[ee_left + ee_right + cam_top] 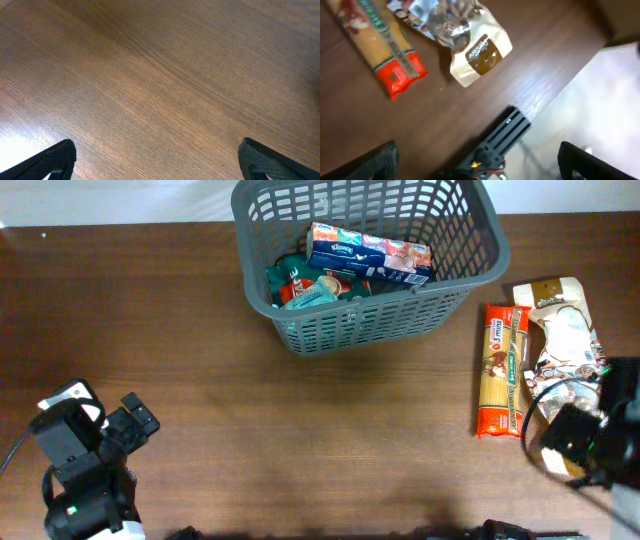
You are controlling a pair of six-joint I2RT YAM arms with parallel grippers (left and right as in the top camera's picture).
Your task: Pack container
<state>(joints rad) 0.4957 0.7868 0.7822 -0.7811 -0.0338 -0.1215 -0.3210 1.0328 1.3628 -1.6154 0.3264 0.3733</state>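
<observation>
While the left gripper (156, 150) and right gripper (476, 147) hang open and empty, the right should pinch the spaghetti packet (503, 370), middle right, across its thin side.

Dark brown wood-grain table (300, 430), orange-red spaghetti packet (503, 370) lying flat near its right side, beige snack bag (562, 330) with clear window just beside it, blue tissue pack (368, 253) resting atop green packets (305, 288), black slotted rail (502, 136) by table edge.
</observation>
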